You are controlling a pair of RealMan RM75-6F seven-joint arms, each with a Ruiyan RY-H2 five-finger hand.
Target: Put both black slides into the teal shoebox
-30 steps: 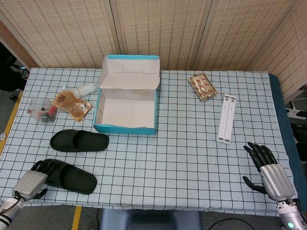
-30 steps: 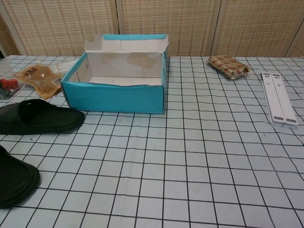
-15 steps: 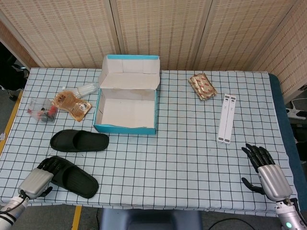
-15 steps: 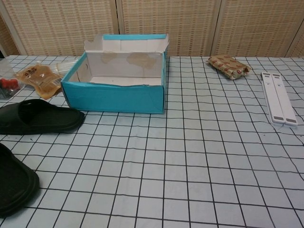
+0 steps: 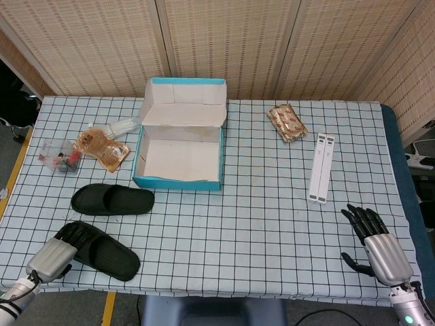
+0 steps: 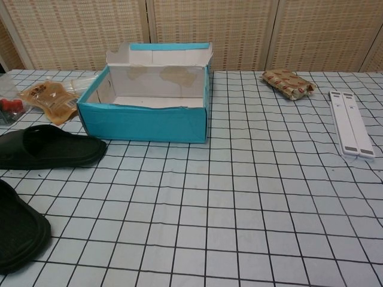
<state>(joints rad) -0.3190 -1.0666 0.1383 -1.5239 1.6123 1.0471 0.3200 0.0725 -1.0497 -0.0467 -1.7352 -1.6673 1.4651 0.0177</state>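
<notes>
Woven screens are seen behind a table (image 5: 272, 204) spread with a checked cloth, and the action is set at its near left corner. Starting from the fingers: those of the left hand (image 5: 60, 248) are curled over the toe end of the nearer slide (image 5: 102, 250), which appears to be grasped, though how firm the hold is cannot be made out. From that hold the slide's long axis runs away to the right and slightly towards the table edge, so the heel points off from the hand. In the chest view only the rounded end of this slide is caught, at the lower left corner.

Just beyond it, the second slide (image 5: 113, 200) lies flat, its long axis almost across the table, apart from the first. Further back and to the right stands the teal shoebox (image 5: 221, 153), lid flap raised, its inside seen bare. The move ahead is therefore judged to run away from the robot and to the right, over or around the second slide.

The right hand (image 5: 374, 236) hovers at the far right edge, fingers spread and holding nothing, well apart from both slides; the left is plainly the nearer hand for each of the 2
</notes>
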